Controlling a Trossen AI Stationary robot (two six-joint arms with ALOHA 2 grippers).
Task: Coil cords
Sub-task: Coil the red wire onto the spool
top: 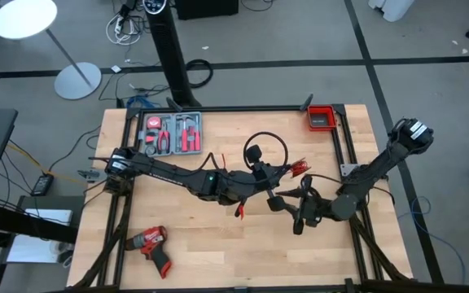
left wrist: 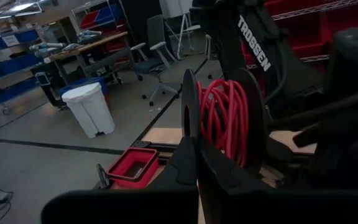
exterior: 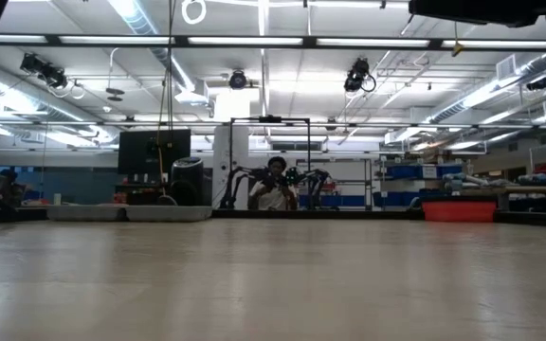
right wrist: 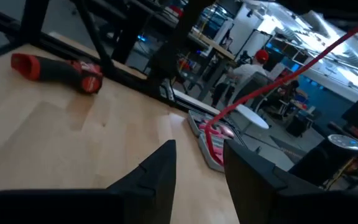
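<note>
Red wire [left wrist: 224,118] coil pinched in left end effector [left wrist: 194,134] mid-table; right end effector [right wrist: 199,163] partly open.

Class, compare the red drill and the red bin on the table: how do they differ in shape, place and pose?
The drill is elongated, red and black, lying on its side near the table's front left. The red bin is a small open rectangle sitting flat at the back right corner. Both are red and lie untouched, clear of the grippers.
</note>
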